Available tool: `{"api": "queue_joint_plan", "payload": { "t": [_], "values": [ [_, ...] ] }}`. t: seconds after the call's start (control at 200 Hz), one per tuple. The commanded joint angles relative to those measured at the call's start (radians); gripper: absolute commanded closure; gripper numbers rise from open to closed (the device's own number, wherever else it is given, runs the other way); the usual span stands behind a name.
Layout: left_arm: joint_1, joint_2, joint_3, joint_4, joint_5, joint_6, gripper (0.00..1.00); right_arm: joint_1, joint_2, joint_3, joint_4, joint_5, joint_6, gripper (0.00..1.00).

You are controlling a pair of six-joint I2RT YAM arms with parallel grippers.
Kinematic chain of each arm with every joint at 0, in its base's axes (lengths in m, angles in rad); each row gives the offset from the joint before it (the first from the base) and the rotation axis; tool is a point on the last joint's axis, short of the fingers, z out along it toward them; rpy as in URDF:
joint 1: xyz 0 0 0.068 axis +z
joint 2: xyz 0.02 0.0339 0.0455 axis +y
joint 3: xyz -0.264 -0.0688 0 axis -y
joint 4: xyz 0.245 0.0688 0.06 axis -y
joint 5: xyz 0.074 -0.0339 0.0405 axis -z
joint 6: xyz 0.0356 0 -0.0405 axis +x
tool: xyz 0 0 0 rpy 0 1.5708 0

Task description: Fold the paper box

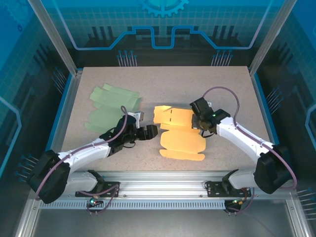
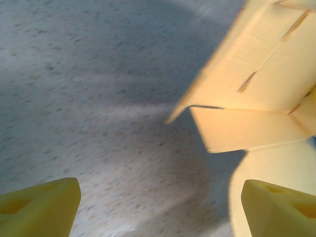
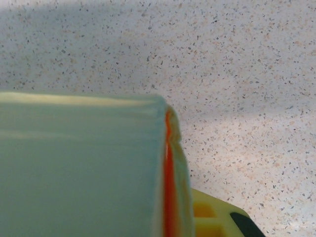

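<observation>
The yellow paper box (image 1: 180,136) lies mid-table as a partly folded flat sheet with its back panel raised. My right gripper (image 1: 198,121) is shut on its right edge. In the right wrist view that pinched sheet (image 3: 79,168) fills the lower left, pale with an orange-lit edge, beside one yellow finger (image 3: 217,219). My left gripper (image 1: 150,132) hovers just left of the box, open, with nothing between its jaws. In the left wrist view its yellow fingertips (image 2: 39,202) stand wide apart over bare table, and the box's raised flap (image 2: 261,74) is ahead at the upper right.
A green flat paper sheet (image 1: 111,106) lies at the back left of the speckled table (image 1: 222,84). Metal frame posts and blue walls ring the table. A rail runs along the near edge by the arm bases.
</observation>
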Motion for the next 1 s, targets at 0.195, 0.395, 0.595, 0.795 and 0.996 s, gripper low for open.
{"api": "queue_joint_plan", "payload": {
  "t": [0.195,0.395,0.595,0.795,0.996],
  "values": [
    [-0.024,0.101,0.032,0.248,0.103,-0.096,0.14,0.091,-0.054,-0.038,0.086,0.126,0.06,1.0],
    [-0.029,0.123,0.045,0.26,0.106,-0.101,0.15,0.125,-0.06,-0.036,0.092,0.162,0.066,1.0],
    [-0.035,0.124,0.043,0.326,0.125,-0.105,0.3,0.132,-0.063,-0.045,0.106,0.167,0.073,1.0],
    [-0.051,0.138,0.069,0.377,0.142,-0.094,0.36,0.135,-0.067,-0.05,0.113,0.164,0.071,1.0],
    [-0.057,0.185,0.089,0.459,0.158,-0.095,0.36,0.14,-0.071,-0.07,0.134,0.153,0.072,1.0]
  ]
}}
